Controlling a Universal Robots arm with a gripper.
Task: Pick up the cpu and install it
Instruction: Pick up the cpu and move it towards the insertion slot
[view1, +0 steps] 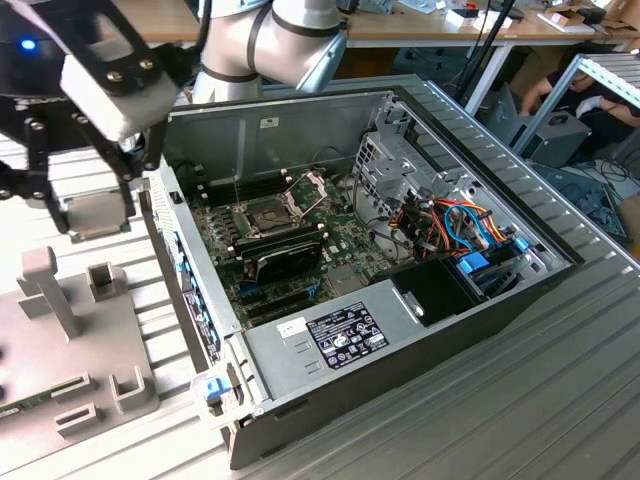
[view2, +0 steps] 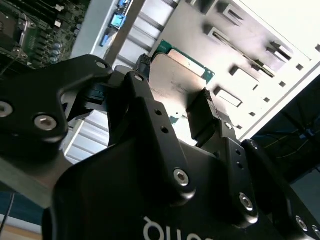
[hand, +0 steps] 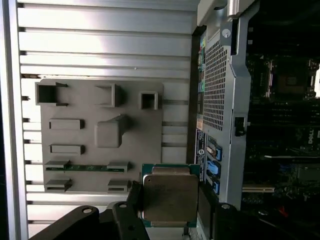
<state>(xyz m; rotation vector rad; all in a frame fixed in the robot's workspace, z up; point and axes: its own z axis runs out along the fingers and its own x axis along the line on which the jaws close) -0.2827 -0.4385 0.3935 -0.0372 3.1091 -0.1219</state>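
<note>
Over the pale grey slotted fixture plate (view1: 60, 340) at the exterior view's left, the black two-fingered hand (view1: 93, 210) was clamped on the small square silver-topped cpu (hand: 170, 197), held aloft. Rightward stood the open grey computer case (view1: 240, 135); keeping the chip level and clear of its wall looked wisest.

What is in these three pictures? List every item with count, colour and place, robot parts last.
table: one, silver-grey, slatted, under everything.
computer case: one, grey and black, open, exterior view's centre.
motherboard: one, green, inside the case.
power supply: one, grey, black label, inside the case.
cables: one bundle, orange, blue, red, inside the case.
fixture plate: one, grey, on the table beside the case.
cpu: one, silver-grey top, above the table beside the case.
gripper: one, black, shut on the cpu.
arm: one, silver-grey, above the case.
</note>
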